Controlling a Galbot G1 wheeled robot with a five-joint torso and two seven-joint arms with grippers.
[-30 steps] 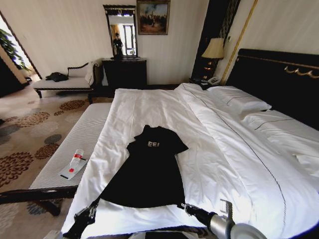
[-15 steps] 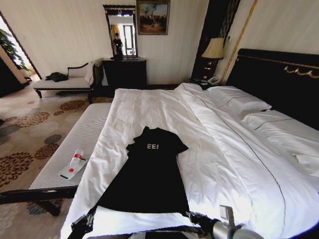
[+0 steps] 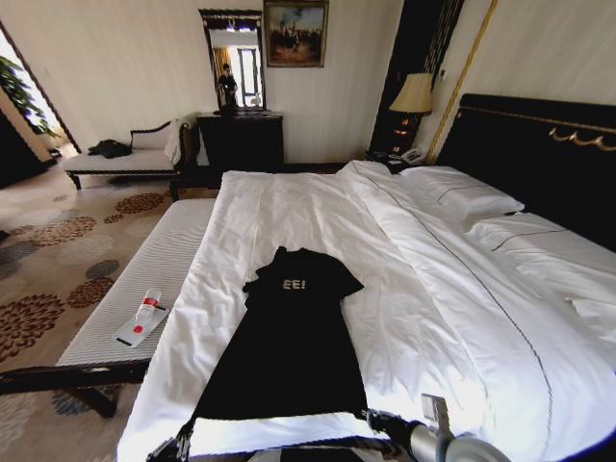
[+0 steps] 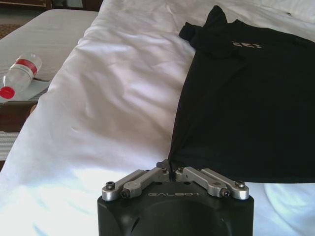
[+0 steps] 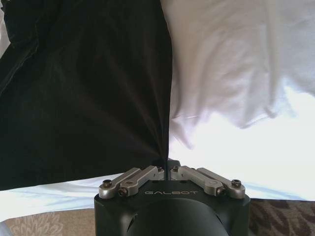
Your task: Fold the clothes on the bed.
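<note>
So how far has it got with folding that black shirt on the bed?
Done so far: the T-shirt lies spread flat on the bed, lettering up. In hand: the left end effector and right end effector each pinch a bottom corner of the hem. Left: no fold shows yet, so all the folding.

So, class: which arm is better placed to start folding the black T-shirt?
Neither alone: left gripper and right gripper each pinch a hem corner of the black short-sleeved T-shirt, equally placed.

White bed point(image 3: 423, 289) carries a black T-shirt point(image 3: 289, 337) (lying flat).
</note>
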